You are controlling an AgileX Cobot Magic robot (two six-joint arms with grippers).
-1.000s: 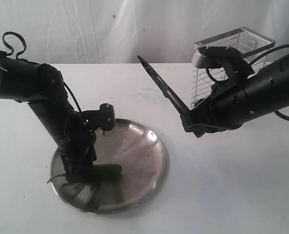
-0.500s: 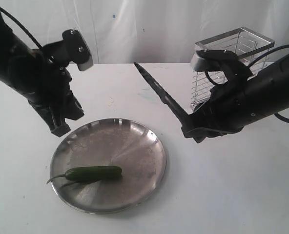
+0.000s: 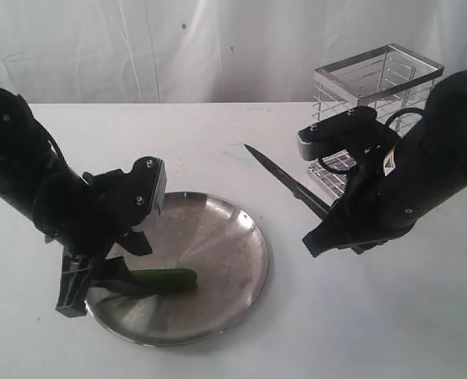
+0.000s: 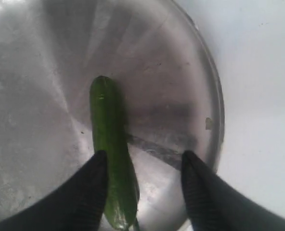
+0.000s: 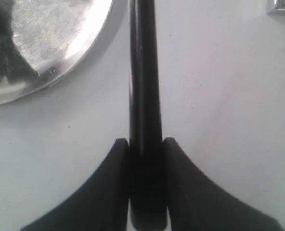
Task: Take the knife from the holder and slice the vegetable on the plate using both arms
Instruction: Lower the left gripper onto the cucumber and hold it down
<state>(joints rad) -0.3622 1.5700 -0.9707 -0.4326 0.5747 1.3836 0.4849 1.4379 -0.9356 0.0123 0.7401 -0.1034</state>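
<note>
At the wrists, left claw (image 4: pixel 145 158) agape astride vegetable (image 4: pixel 106 120), right claw (image 5: pixel 145 142) tight around knife (image 5: pixel 143 72)

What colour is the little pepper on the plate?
Dark green and a bit shiny. The pepper shows best in the left wrist view.

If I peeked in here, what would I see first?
The long dark knife jumps out, pinched tight in the right pincer and sticking out next to the wire holder. Next comes the green chili lying on the shiny steel plate, with the left pincer open over one end of it.
</note>
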